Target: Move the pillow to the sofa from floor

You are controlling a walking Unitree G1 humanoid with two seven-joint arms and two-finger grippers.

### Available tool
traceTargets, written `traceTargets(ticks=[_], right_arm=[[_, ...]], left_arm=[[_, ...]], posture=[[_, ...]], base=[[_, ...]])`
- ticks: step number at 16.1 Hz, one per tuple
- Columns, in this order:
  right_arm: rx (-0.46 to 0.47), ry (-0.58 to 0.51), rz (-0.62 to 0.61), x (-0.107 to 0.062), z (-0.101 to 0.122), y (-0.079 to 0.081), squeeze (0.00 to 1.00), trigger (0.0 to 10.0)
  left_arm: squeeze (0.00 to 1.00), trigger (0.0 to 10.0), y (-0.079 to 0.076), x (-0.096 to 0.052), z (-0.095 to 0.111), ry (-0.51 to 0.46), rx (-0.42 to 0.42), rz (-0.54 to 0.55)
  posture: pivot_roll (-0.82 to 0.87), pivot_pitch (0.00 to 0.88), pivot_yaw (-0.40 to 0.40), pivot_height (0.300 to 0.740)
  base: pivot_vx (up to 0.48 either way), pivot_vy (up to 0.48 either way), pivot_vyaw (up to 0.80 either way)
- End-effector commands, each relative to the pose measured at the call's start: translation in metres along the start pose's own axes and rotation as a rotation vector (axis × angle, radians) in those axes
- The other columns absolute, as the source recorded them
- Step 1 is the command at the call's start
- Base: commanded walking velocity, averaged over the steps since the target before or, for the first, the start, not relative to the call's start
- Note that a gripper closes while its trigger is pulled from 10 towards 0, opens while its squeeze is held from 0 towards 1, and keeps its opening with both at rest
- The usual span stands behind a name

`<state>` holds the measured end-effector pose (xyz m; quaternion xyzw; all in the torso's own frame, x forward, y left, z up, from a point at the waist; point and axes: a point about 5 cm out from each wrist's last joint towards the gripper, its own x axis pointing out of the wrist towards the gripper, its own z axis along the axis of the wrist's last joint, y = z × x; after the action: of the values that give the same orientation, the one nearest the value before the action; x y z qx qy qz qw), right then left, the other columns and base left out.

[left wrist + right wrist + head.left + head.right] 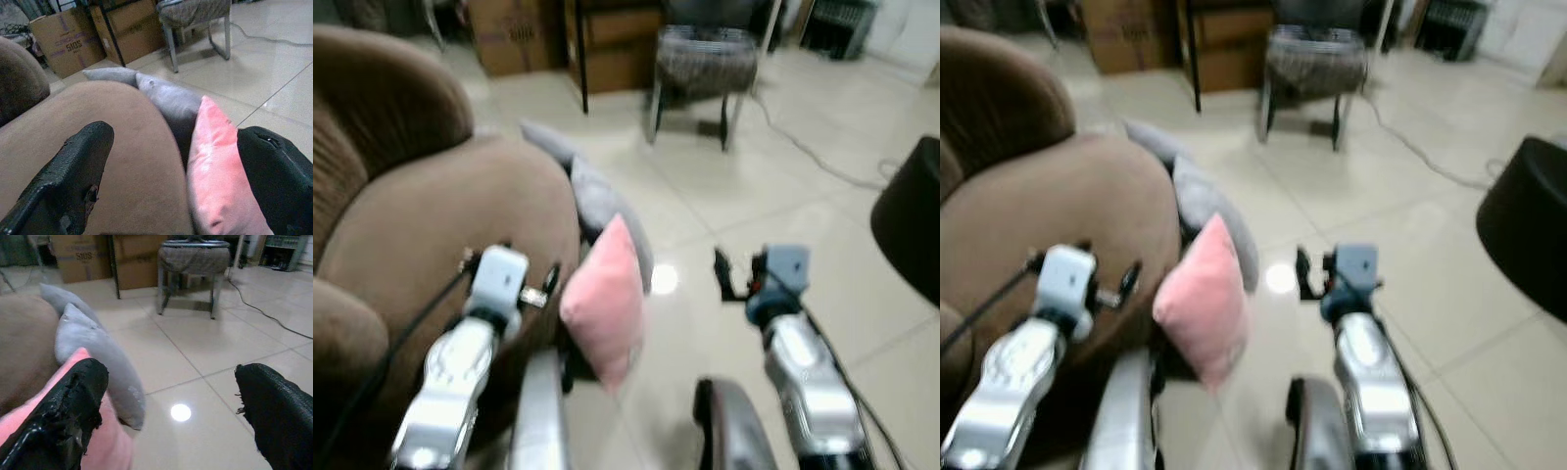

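We saw the pink pillow (pixel 605 304) upright beside the brown sofa (pixel 431 215), left gripper (pixel 176 196) fingers spread above the sofa seat, right gripper (pixel 171 431) wide, empty, grey pillows (pixel 592 196) behind.

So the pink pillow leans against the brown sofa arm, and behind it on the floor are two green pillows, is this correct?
Not quite: the two pillows behind it are grey, not green, as the right wrist view shows. The pink pillow leans against the front of the brown sofa seat, not the arm.
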<state>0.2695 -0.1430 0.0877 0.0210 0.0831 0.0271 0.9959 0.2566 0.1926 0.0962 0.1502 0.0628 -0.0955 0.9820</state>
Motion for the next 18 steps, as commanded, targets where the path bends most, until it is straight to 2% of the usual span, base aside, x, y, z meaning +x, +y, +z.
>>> traceTargets(ticks=[1, 10, 15, 18], right_arm=[[-0.017, -0.020, -0.007, 0.0006, 0.0055, -0.0049, 0.00, 10.0], [-0.046, -0.021, -0.011, 0.0038, 0.0074, -0.0102, 0.00, 10.0], [-0.062, -0.010, 0.006, 0.0060, 0.0074, -0.0080, 0.00, 10.0], [-0.061, -0.019, 0.006, 0.0058, 0.0077, -0.0077, 0.00, 10.0]], left_arm=[[0.00, 10.0, -0.0014, 0.0065, 0.0114, -0.036, -0.010, 0.001], [0.00, 10.0, 0.0014, 0.0099, 0.0080, -0.022, -0.016, 0.035], [0.00, 10.0, 0.0011, 0.0095, 0.0083, -0.027, -0.026, 0.034], [0.00, 10.0, 0.0013, 0.0091, 0.0083, -0.027, -0.027, 0.032]], posture=[[0.02, 0.000, -0.021, 0.517], [0.02, 0.000, -0.030, 0.517], [0.02, 0.000, -0.037, 0.517], [0.02, 0.000, -0.033, 0.517]], base=[[0.000, 0.000, 0.00], [0.000, 0.000, 0.00], [0.270, 0.000, 0.00], [0.284, 0.000, -0.53]])
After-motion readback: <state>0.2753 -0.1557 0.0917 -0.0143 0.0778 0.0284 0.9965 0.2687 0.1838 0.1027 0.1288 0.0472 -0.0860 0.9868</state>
